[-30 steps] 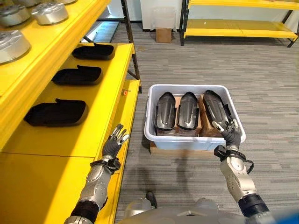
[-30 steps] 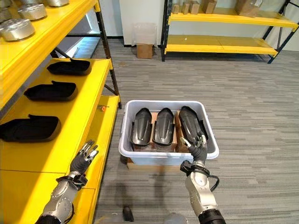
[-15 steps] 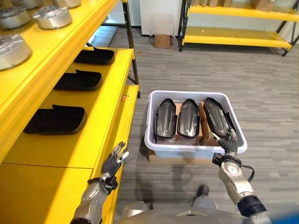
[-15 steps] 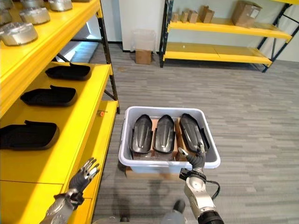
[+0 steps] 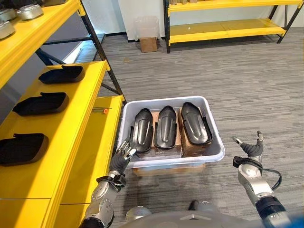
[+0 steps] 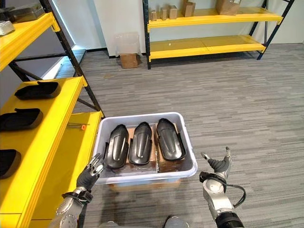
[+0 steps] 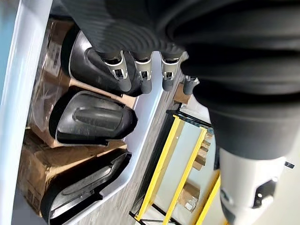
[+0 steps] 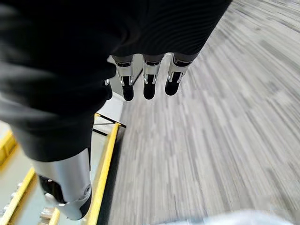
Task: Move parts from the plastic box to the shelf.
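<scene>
At the near left corner of the plastic box (image 5: pixel 216 142), left hand (image 5: pixel 122 157) fingers (image 7: pixel 143 77) are extended, holding nothing; right hand (image 5: pixel 250 149) is likewise splayed over the floor, beside the box. Three black parts (image 5: pixel 166 127) lie inside on cardboard. Judged rigid, smooth, light moulded shells; grasp across the narrow sides. Shelf (image 5: pixel 71 123) stands alongside.

Grey striped carpet floor (image 5: pixel 247 85), yellow rack (image 5: pixel 223 28) against white wall (image 5: pixel 128 14).
</scene>
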### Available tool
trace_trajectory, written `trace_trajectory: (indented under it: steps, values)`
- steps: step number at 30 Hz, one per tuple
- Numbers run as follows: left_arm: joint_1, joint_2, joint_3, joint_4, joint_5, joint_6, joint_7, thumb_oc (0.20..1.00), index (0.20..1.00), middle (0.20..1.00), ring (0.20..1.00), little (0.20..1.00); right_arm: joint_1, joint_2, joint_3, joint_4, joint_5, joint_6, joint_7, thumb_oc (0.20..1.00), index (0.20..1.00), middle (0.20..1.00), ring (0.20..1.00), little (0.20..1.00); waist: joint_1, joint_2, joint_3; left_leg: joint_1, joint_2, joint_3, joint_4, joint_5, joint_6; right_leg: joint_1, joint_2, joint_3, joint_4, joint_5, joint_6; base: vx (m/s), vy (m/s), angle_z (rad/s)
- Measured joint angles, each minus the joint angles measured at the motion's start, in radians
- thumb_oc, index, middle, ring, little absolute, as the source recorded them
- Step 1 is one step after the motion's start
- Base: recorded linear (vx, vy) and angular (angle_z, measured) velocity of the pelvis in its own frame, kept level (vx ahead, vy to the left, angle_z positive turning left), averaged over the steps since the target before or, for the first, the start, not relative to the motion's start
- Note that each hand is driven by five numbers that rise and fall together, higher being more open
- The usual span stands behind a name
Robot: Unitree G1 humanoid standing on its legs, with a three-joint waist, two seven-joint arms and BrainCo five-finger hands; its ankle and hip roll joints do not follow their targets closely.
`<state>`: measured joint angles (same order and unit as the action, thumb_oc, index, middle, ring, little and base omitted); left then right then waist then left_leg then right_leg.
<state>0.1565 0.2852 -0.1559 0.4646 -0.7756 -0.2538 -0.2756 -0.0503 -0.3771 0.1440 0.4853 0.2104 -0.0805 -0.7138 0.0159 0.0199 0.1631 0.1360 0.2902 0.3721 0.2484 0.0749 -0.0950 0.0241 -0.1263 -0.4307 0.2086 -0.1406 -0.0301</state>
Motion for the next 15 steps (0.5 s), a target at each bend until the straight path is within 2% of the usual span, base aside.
trace_trajectory:
  steps: [2, 3, 5, 7, 8, 9, 11, 12, 13, 15]
  values:
    - [-0.006, -0.002, 0.000, 0.000, -0.004, 0.001, 0.001, 1.000, 1.000, 1.000, 1.000, 1.000, -0.006, -0.007, 0.002, 0.000, -0.018, -0.020, 0.006, 1.000, 1.000, 1.000, 1.000, 1.000, 0.000, 0.000, 0.000, -0.041, 0.029, -0.005, 0.044, 0.064, -0.040, -0.001, 0.016, -0.011, 0.004, -0.018, -0.019, 0.06, -0.125, 0.10]
    - [-0.009, -0.001, 0.001, 0.000, -0.025, 0.001, 0.002, 1.000, 1.000, 1.000, 1.000, 1.000, -0.017, -0.009, 0.002, 0.000, -0.044, -0.041, 0.010, 1.000, 1.000, 1.000, 1.000, 1.000, -0.001, -0.006, 0.004, -0.068, 0.043, -0.001, 0.087, 0.088, -0.039, -0.001, 0.021, -0.020, -0.002, -0.019, -0.037, 0.06, 0.003, 0.08]
    - [-0.015, 0.000, 0.000, -0.002, -0.031, 0.003, 0.000, 1.000, 1.000, 1.000, 1.000, 1.000, -0.033, -0.035, 0.021, -0.033, -0.135, -0.078, 0.026, 1.000, 1.000, 1.000, 1.000, 1.000, -0.005, -0.010, 0.011, -0.112, 0.027, 0.006, 0.114, 0.039, -0.051, -0.007, 0.017, -0.022, -0.005, -0.020, -0.042, 0.06, 0.136, 0.07]
    - [-0.028, 0.003, 0.000, -0.013, -0.031, 0.003, -0.002, 1.000, 1.000, 1.000, 1.000, 1.000, -0.035, -0.066, 0.042, -0.075, -0.185, -0.105, 0.033, 1.000, 1.000, 1.000, 1.000, 1.000, -0.013, 0.005, 0.017, -0.116, 0.019, 0.030, 0.003, 0.028, -0.063, -0.010, 0.021, -0.031, -0.004, -0.020, -0.042, 0.10, 0.233, 0.19]
    - [-0.038, 0.003, 0.000, -0.014, -0.029, 0.003, -0.003, 1.000, 1.000, 1.000, 1.000, 1.000, -0.037, -0.077, 0.052, -0.075, -0.202, -0.112, 0.032, 1.000, 1.000, 1.000, 1.000, 1.000, -0.021, 0.011, 0.020, -0.118, 0.035, 0.042, -0.091, 0.031, -0.070, -0.008, 0.023, -0.046, -0.005, -0.021, -0.040, 0.09, 0.224, 0.29]
    - [-0.044, 0.004, -0.001, -0.016, -0.028, 0.003, -0.003, 1.000, 1.000, 1.000, 1.000, 1.000, -0.036, -0.077, 0.051, -0.074, -0.207, -0.112, 0.032, 1.000, 1.000, 1.000, 1.000, 1.000, -0.028, 0.014, 0.024, -0.117, 0.064, 0.060, -0.153, 0.050, -0.095, -0.008, 0.027, -0.055, -0.003, -0.023, -0.038, 0.08, 0.232, 0.26]
    - [-0.046, 0.005, -0.003, -0.016, -0.027, 0.009, -0.002, 1.000, 1.000, 1.000, 1.000, 1.000, -0.033, -0.077, 0.051, -0.073, -0.217, -0.122, 0.034, 1.000, 1.000, 1.000, 1.000, 1.000, -0.032, 0.031, 0.037, -0.118, 0.120, 0.059, -0.210, 0.070, -0.095, -0.007, 0.032, -0.046, 0.007, -0.032, -0.020, 0.05, 0.245, -0.05]
    - [-0.046, 0.009, -0.003, -0.016, -0.028, 0.012, -0.001, 1.000, 1.000, 1.000, 1.000, 1.000, -0.031, -0.077, 0.050, -0.071, -0.217, -0.129, 0.041, 1.000, 1.000, 1.000, 1.000, 1.000, -0.037, 0.037, 0.040, -0.115, 0.118, 0.054, -0.229, 0.070, -0.094, -0.019, 0.022, -0.027, 0.027, -0.034, -0.012, 0.00, 0.264, -0.38]
    - [-0.047, 0.017, -0.006, -0.016, -0.030, 0.014, -0.001, 1.000, 1.000, 1.000, 1.000, 1.000, -0.031, -0.078, 0.050, -0.070, -0.217, -0.138, 0.049, 1.000, 1.000, 1.000, 1.000, 1.000, -0.035, 0.040, 0.044, -0.091, 0.095, 0.053, -0.244, 0.067, -0.086, -0.037, -0.001, -0.008, 0.052, -0.033, -0.003, 0.02, 0.263, -0.43]
    - [-0.055, 0.022, -0.018, -0.014, -0.032, 0.033, -0.002, 1.000, 1.000, 1.000, 1.000, 1.000, -0.025, -0.090, 0.041, -0.061, -0.217, -0.153, 0.062, 1.000, 1.000, 1.000, 1.000, 1.000, -0.054, 0.054, 0.053, -0.075, 0.014, 0.054, -0.224, 0.049, -0.046, -0.051, -0.037, 0.007, 0.075, -0.017, 0.038, 0.03, 0.185, -0.13]
